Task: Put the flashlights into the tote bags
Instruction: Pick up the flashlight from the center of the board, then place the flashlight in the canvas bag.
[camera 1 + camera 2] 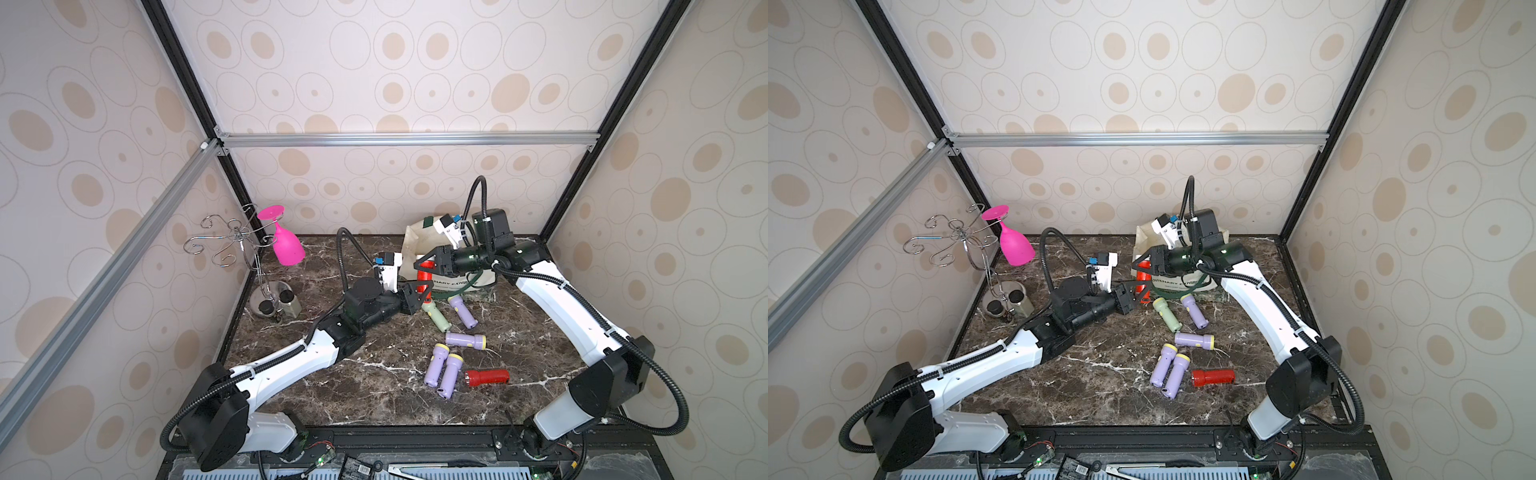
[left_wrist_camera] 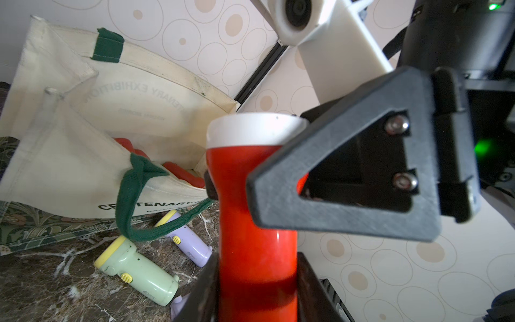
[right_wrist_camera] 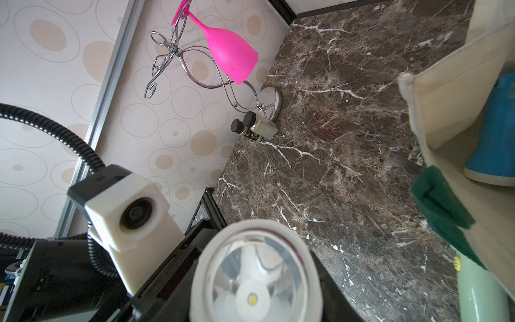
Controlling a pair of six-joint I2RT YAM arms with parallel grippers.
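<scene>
Left fingers (image 2: 203, 295) of left gripper (image 1: 422, 291): clamp the handle of the red flashlight (image 1: 422, 275), upright at centre frame. Right fingers (image 2: 328, 143) of right gripper (image 1: 422, 266): sit narrow around its neck, cannot tell whether gripping, beside the tote bag (image 1: 415, 241) just right of centre, with six loose flashlights (image 1: 465, 340) lower right of centre.
</scene>
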